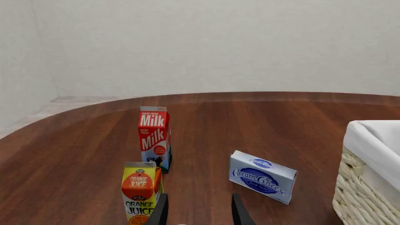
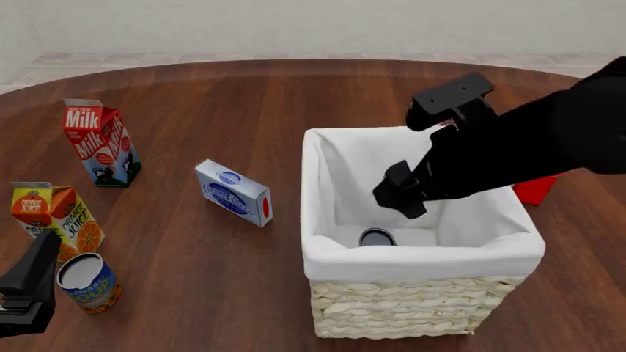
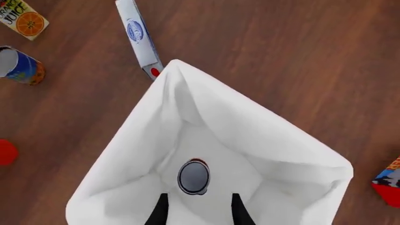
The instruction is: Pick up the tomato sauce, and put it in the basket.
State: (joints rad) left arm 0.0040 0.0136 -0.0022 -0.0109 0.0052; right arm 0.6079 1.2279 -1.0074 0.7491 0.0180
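Note:
The tomato sauce point(image 2: 377, 237) stands upright on the floor of the basket point(image 2: 421, 293), showing its silver-grey top and a thin red edge. My right gripper point(image 2: 393, 202) hangs inside the basket's mouth just above it. In the right wrist view its fingers point(image 3: 236, 211) are spread, and the tomato sauce point(image 3: 194, 177) lies beyond them on the basket's white lining point(image 3: 262, 122), untouched. My left gripper point(image 2: 25, 293) sits low at the near left, open and holding nothing. Its fingertips point(image 1: 164, 211) show beside the orange juice carton.
Left of the basket stand a milk carton point(image 2: 101, 142), an orange juice carton point(image 2: 54, 216), a blue-and-yellow can point(image 2: 88, 282) and a cream cheese box point(image 2: 233, 192). A red object point(image 2: 536, 189) lies just right of the basket, partly behind my right arm.

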